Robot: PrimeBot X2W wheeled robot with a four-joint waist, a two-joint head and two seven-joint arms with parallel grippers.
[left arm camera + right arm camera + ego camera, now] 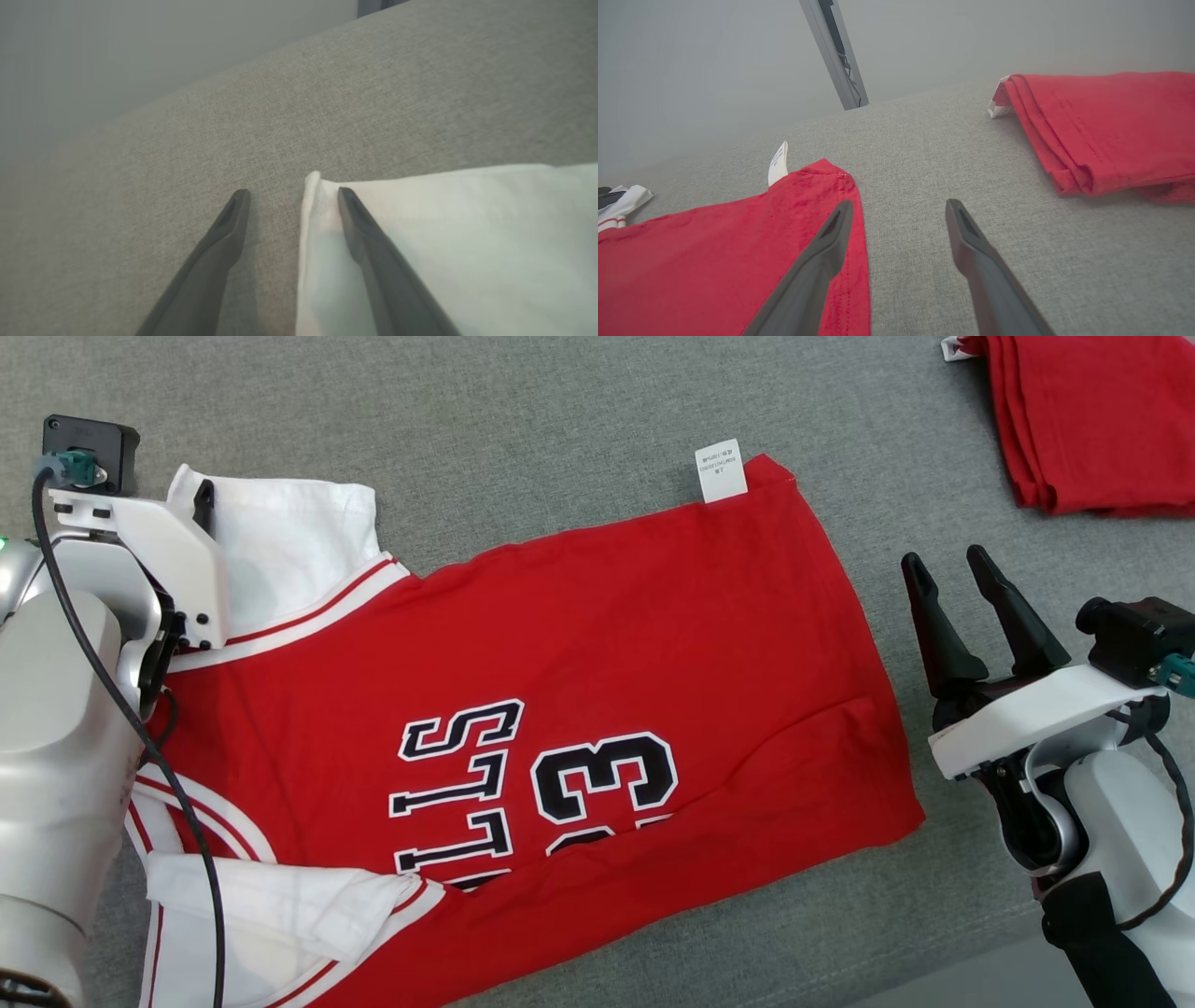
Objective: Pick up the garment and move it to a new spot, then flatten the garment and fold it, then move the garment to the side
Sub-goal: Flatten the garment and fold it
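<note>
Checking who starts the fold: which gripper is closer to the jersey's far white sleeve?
Left. The left gripper is open right at the white sleeve, with the sleeve's edge between its fingers. The right gripper is open beyond the hem of the jersey, at the opposite end.

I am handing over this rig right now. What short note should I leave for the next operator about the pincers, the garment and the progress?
Left pincer: open, empty; one finger over the white sleeve, the other over the grey surface.
Right pincer: open, empty, beside the jersey's hem.
Red jersey: spread out, mostly flat; near edge turned over part of the number.
Folded red garment: far right, apart.
Done: jersey laid out.
Left: smooth it, fold it, move it aside.
</note>
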